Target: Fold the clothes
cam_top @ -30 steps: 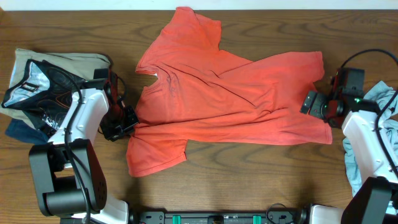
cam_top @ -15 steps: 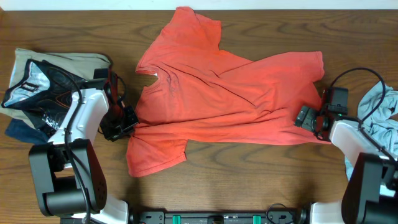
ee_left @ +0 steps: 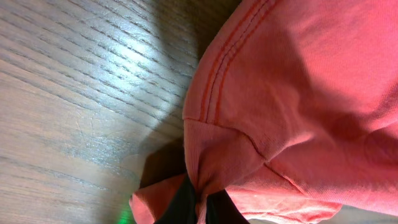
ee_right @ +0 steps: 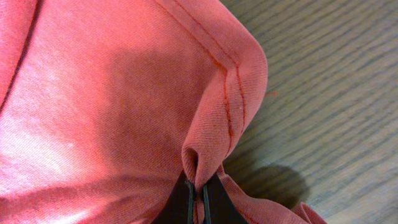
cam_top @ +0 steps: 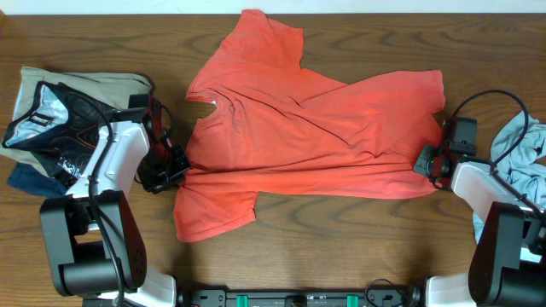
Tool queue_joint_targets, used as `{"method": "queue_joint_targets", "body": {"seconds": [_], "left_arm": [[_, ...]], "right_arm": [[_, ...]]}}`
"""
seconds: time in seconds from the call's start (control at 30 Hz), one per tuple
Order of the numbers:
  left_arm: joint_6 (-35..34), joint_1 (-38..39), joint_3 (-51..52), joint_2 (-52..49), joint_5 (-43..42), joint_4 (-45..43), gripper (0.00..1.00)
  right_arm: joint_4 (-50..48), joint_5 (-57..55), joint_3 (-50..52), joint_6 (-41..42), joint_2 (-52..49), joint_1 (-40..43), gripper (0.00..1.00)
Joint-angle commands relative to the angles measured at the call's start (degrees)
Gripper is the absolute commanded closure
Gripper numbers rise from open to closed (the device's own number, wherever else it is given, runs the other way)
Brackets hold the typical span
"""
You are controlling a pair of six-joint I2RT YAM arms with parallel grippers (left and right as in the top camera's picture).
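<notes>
Wood-grain desk (cam_top: 341,230), brown and glossy, carries a coral-red T-shirt (cam_top: 316,136) spread across its middle. The collar points toward the left edge, the hem toward the right edge, one sleeve reaches the far edge and the other lies toward the near edge. The cloth is a soft cotton knit, creased in long diagonal folds.

A pile of clothes (cam_top: 51,111) in beige, black and navy sits by the left edge. A crumpled grey-blue shirt (cam_top: 522,149) lies at the right edge.

Over the last second the right gripper (cam_top: 429,162) has dropped almost straight down onto the near part of the hem and settled there. The left gripper (cam_top: 175,169) has not moved. The shirt's outline is almost unchanged.

Both grippers now pinch red cloth. The left one is clamped on a bunched fold just by the near sleeve, and the right one is clamped on a small pleat beside the hem. This looks like the grasp stage finished, with the near long edge ready to be lifted and folded over.

Twin rows of stitching (ee_right: 233,81) run along the hem's rounded corner, raised slightly from the fine-ribbed fabric.
</notes>
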State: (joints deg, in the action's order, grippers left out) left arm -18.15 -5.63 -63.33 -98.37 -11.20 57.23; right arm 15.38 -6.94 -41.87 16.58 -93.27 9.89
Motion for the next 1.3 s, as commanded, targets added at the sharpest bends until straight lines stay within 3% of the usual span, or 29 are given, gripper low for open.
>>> {"method": "queue_joint_targets", "body": {"seconds": [0.0, 0.27, 0.3, 0.43, 0.5, 0.7, 0.9, 1.07, 1.27], "left_arm": [[0.1, -0.4, 0.3, 0.0, 1.2, 0.4, 0.94], [0.1, -0.4, 0.3, -0.1, 1.2, 0.4, 0.94], [0.1, -0.4, 0.3, -0.1, 1.2, 0.4, 0.94], [0.1, -0.4, 0.3, 0.0, 1.2, 0.4, 0.93], [0.1, -0.4, 0.3, -0.1, 1.2, 0.4, 0.93], [0.1, -0.4, 0.3, -0.1, 1.2, 0.4, 0.94], [0.1, -0.4, 0.3, 0.0, 1.2, 0.4, 0.93], [0.1, -0.4, 0.3, -0.1, 1.2, 0.4, 0.94], [0.1, -0.4, 0.3, -0.1, 1.2, 0.4, 0.93]], "right_arm": [[-1.1, 2.8, -1.9, 0.1, -0.4, 0.2, 0.99], [-14.0, 9.9, -5.8, 0.1, 0.5, 0.2, 0.99], [-15.4, 10.0, -5.8, 0.1, 0.5, 0.2, 0.94], [-14.2, 10.0, -5.8, 0.1, 0.5, 0.2, 0.23], [-11.0, 10.0, -5.8, -1.0, 0.5, 0.2, 0.02], [-0.8, 8.0, -5.7, -1.4, 0.5, 0.2, 0.01], [-0.2, 0.2, -5.2, -1.4, 0.3, 0.2, 0.01], [-1.8, -1.2, -5.2, -1.4, -1.5, 0.2, 0.16], [-6.6, 0.7, -5.2, -2.4, -6.1, 0.2, 0.23]]}}
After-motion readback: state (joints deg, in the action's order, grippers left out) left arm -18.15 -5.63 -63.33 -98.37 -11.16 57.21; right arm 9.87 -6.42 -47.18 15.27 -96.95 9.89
